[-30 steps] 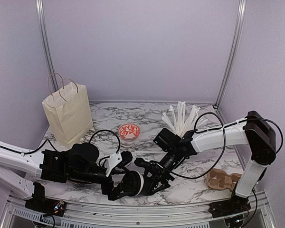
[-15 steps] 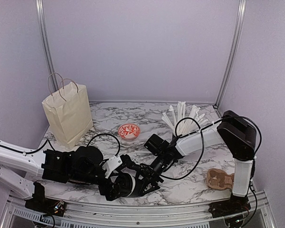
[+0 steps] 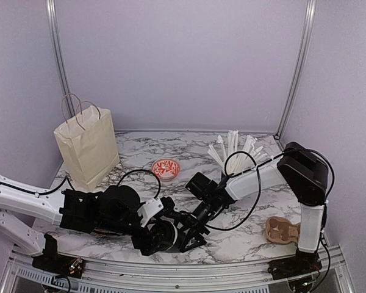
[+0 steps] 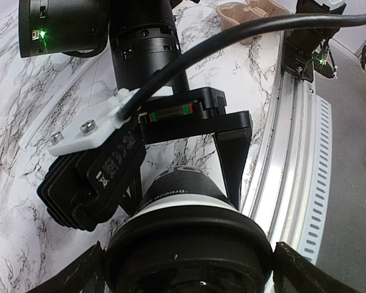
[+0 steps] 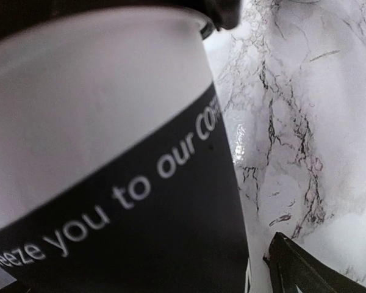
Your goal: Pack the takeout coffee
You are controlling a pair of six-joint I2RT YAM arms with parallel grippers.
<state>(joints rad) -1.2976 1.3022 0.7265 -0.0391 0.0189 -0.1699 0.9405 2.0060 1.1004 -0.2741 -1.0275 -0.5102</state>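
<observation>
Centrally, left gripper [image 3: 151, 235] is closing on small black paper cup [image 4: 174, 190] by round black plastic lid [image 4: 189, 247]; right gripper [image 3: 182, 233] open, straddling cup.

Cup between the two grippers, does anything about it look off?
Yes. The cup is on its side, not upright, low by the table's front edge. One end sits between the left gripper's fingers, the other between the right gripper's. No spill or dent shows.
</observation>
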